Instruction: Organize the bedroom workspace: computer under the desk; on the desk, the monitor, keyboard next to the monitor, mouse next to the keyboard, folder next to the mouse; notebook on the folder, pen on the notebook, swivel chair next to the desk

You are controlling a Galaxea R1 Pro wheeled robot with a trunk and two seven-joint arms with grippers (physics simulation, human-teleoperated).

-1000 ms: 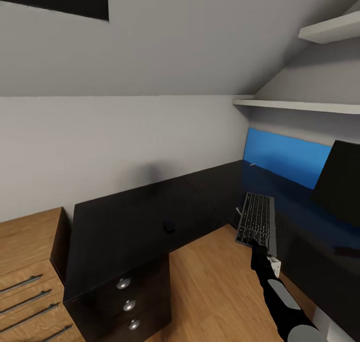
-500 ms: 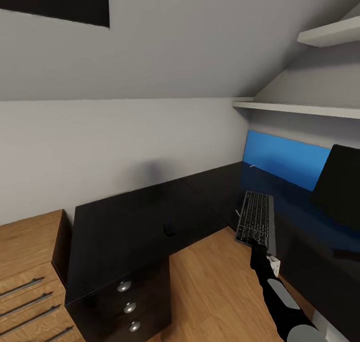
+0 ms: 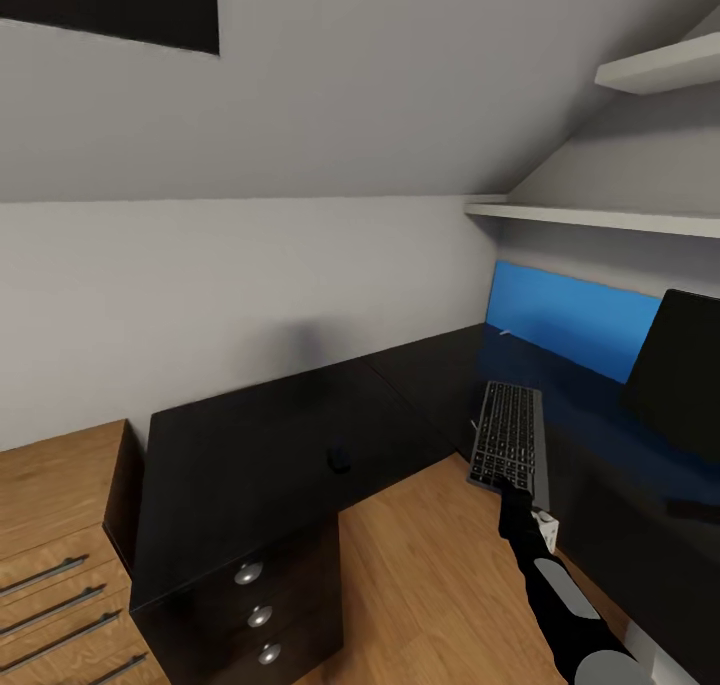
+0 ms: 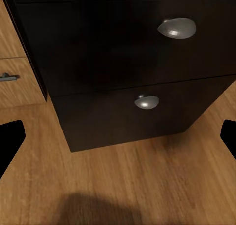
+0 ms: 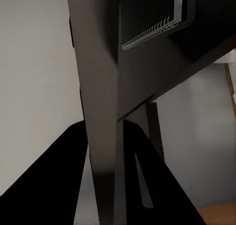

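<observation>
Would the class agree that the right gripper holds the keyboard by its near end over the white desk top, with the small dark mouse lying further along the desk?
One detail is wrong: the desk top is glossy black, not white, as the head view shows. The rest stands: the right gripper holds the keyboard by its near end, and the small dark mouse lies further along the desk.

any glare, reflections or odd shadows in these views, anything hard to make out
Head view: the glossy desk mirrors the blue wall panel near the keyboard. Left wrist view: highlights on the drawer knobs, a soft shadow on the floor. Right wrist view: dark close surfaces, hard to read.
</observation>
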